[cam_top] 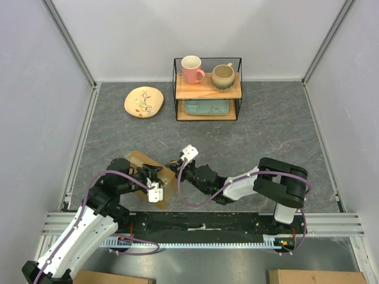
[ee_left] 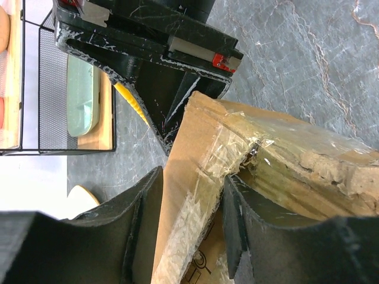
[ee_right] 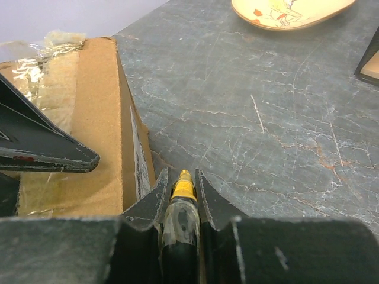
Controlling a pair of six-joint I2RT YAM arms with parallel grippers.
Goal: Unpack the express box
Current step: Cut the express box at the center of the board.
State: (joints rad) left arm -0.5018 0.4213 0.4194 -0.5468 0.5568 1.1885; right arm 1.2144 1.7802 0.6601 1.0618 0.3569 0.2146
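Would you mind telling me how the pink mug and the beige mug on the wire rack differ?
The pink mug is one plain colour, while the beige mug has a darker greenish band round its lower part. The pink mug looks taller and narrower, the beige mug squatter. The pink mug stands left, the beige mug right. Both are upright on the top shelf of the wire rack.

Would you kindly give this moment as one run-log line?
express box: taped | left end effector: open, over box top | right end effector: shut on yellow-tipped tool, beside box
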